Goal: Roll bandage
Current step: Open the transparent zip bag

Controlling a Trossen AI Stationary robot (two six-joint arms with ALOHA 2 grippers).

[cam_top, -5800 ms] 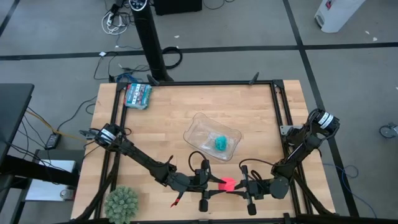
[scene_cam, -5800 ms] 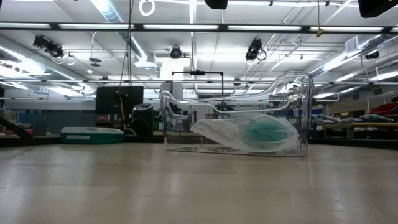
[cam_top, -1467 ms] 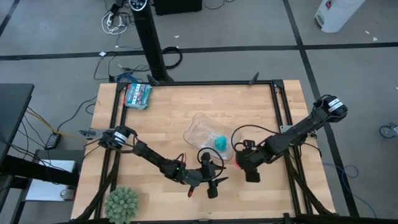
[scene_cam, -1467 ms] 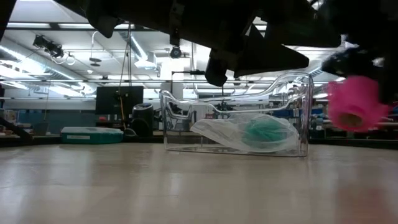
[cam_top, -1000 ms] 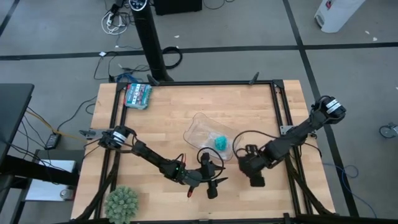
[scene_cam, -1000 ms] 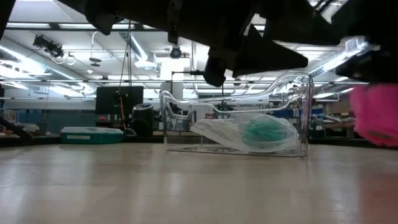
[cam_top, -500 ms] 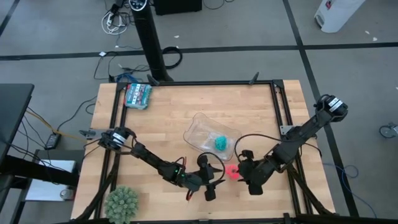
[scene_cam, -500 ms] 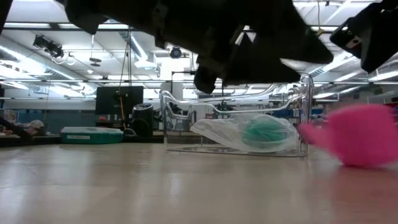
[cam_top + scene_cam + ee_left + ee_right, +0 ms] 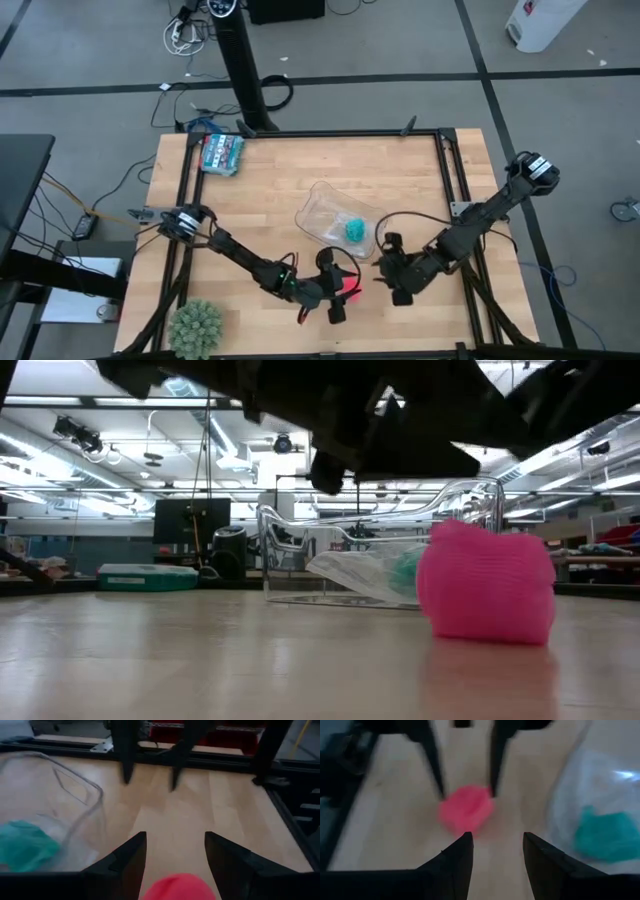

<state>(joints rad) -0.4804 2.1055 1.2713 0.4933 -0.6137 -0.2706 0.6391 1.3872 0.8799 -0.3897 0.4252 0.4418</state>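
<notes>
The bandage [image 9: 350,290] is a chunky pink-red roll lying on the wooden table near its front edge; it is also in the low view [image 9: 487,585]. My left gripper [image 9: 343,289] is open, and the roll [image 9: 177,889] sits low between its two fingers. My right gripper [image 9: 383,268] is open just to the roll's right. It holds nothing, and the roll [image 9: 466,811] lies a little beyond its fingertips [image 9: 496,836]. My left gripper comes level from the table's left, with one finger [image 9: 437,780] on each side of the roll [image 9: 451,806]. Whether the fingers touch it, I cannot tell. The roll rests on the table.
A clear plastic tray [image 9: 310,200] holding a teal roll [image 9: 355,230] stands at mid table, just beyond both grippers. A teal packet [image 9: 222,153] lies at the far left corner, and a green spiky ball [image 9: 195,325] at the near left.
My right gripper has come down with the roll, then drawn back a little toward the tray without it. The roll has dropped from the air onto the table and moved left, ending between my left gripper's fingers.
</notes>
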